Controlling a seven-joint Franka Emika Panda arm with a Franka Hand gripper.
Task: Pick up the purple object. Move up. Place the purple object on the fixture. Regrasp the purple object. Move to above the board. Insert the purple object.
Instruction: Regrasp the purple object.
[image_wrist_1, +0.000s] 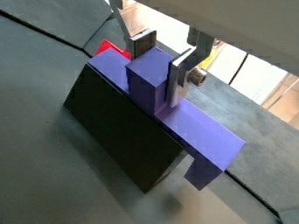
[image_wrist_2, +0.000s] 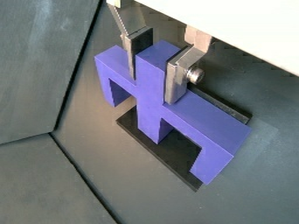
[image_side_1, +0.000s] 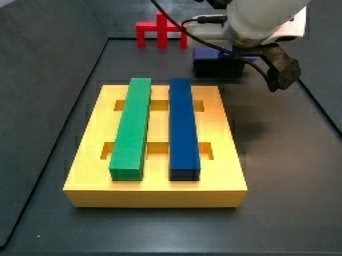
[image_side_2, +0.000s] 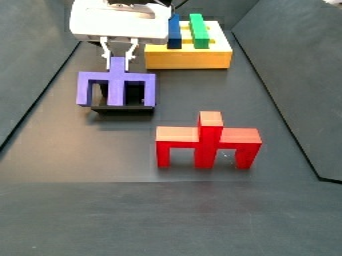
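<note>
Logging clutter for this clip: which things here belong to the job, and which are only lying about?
Job:
- purple object, on the fixture, its raised middle between the gripper fingers
- board, yellow

Lying about:
- red forked piece, on the floor
- green bar and blue bar, lying in the board

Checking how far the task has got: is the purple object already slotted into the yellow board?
No. In a side view the purple object rests on the fixture, the gripper around its raised middle, apart from the board.
</note>
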